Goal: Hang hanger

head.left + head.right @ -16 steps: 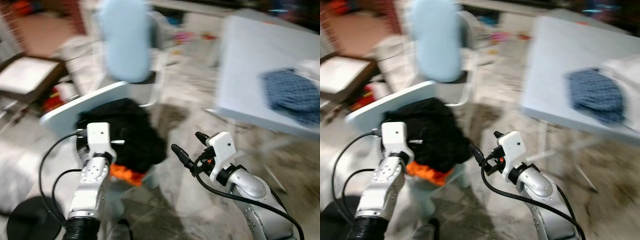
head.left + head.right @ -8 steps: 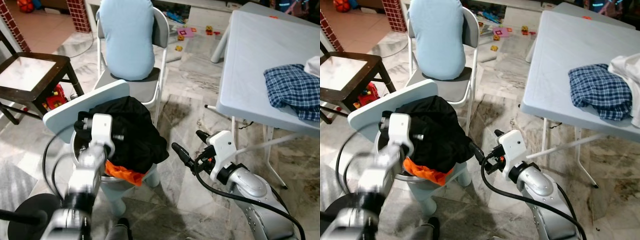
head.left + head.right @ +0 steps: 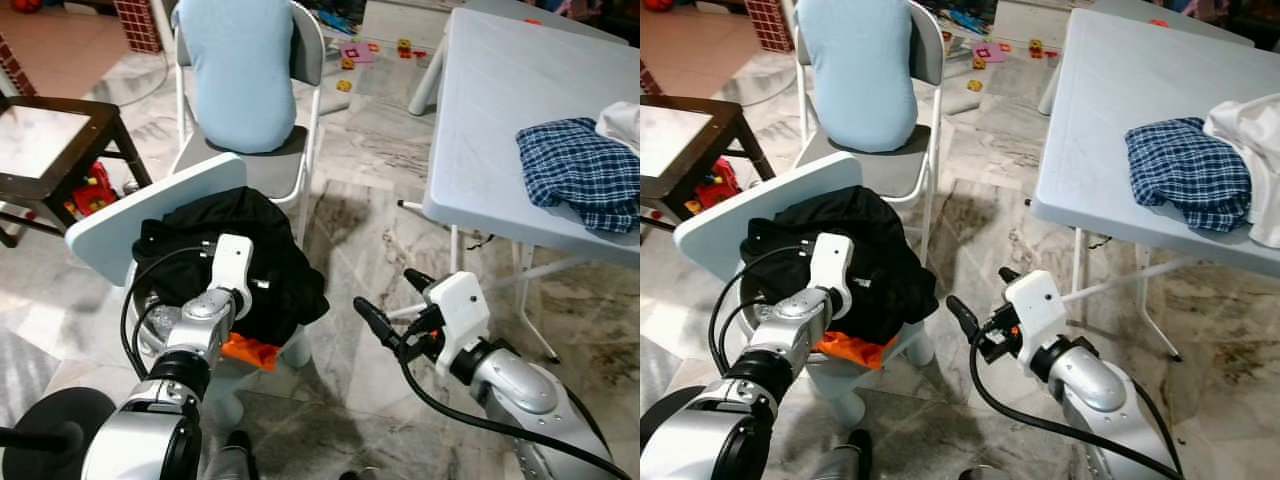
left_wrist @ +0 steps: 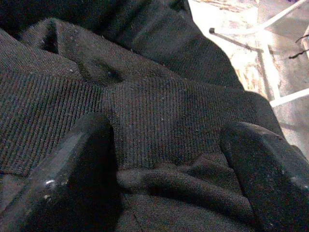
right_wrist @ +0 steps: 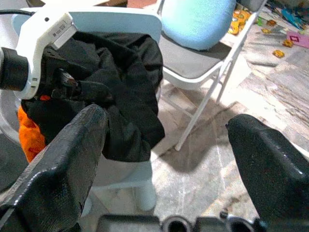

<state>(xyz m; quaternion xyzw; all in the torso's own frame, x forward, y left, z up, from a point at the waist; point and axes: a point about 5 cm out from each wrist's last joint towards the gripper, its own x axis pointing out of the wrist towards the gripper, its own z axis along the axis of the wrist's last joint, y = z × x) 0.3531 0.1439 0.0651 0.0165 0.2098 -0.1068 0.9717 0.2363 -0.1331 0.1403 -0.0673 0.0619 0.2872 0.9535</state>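
- Step: pickup phase, judging by the frames. Left gripper (image 4: 164,159) is digging into the black garment (image 3: 235,250) heaped in the basin (image 3: 870,362) at lower left of the head views.
- Left fingers (image 4: 72,164) are standing spread, w/ ribbed black cloth bunching between them; not closing on anything yet.
- Hanger: can't make one out in any view. Poss. buried under the garment, can't tell. No rail or hook for hanging is showing either.
- Right gripper (image 3: 395,315) is hovering mid-frame over bare floor (image 3: 350,200), fingers (image 5: 63,164) spread wide, holding nothing, pointing toward the pile.
- Next move, as I'm reading it: close left fingers on the cloth fold or feel deeper for the hanger, lift clear of the basin, then find somewhere to hang.
- Edges: pale blue board (image 3: 150,215) is leaning over the basin's far-left rim, touching the garment; a lift straight up is risking a snag there. Orange cloth (image 3: 250,350) is poking out under the black at the near rim.
- Chair (image 3: 310,60) w/ a light blue cushion on it is sitting just beyond the basin, upper left; tight on that side.
- Table (image 3: 500,110) is filling upper right, its leg (image 3: 460,260) near the right gripper; plaid cloth (image 3: 580,170) and white cloth (image 3: 1250,140) are lying on top.
- Dark side table (image 3: 60,150) at left edge.
- Open room: floor strip btwn basin and table leg, centre to bottom; best side for pulling the garment out.
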